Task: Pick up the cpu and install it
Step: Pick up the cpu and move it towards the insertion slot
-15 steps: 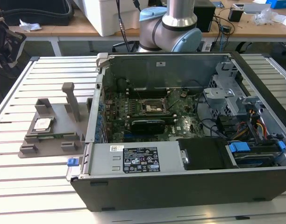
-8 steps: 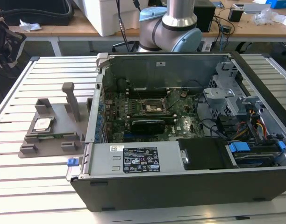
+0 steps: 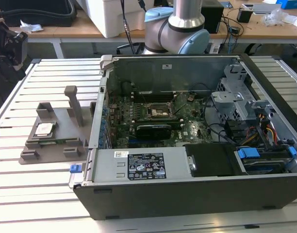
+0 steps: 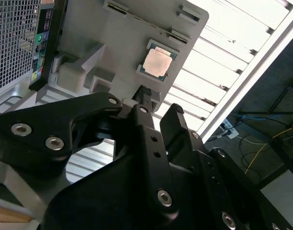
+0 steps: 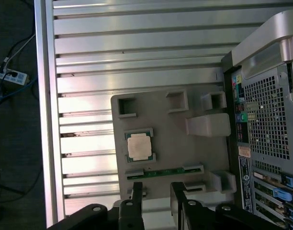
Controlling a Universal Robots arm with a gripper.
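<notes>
I'm at the pick-up step, nothing grasped yet. The cpu (image 5: 138, 146) lies flat in the tray (image 5: 185, 163). My tool (image 5: 156, 188) hangs above the tray's edge, fingers apart and empty. I judge the grasp needs centring over the cpu, fingers straddling its sides.

On the tray (image 5: 185, 148), the cpu (image 5: 138, 146) is gleaming with a smooth, silvery metal top. The tray is looking like matt grey plastic. Beneath the tray, the table (image 5: 137, 48) is shining with ribbed bare-metal slats. The claw (image 5: 156, 189) is showing matt black.
</notes>
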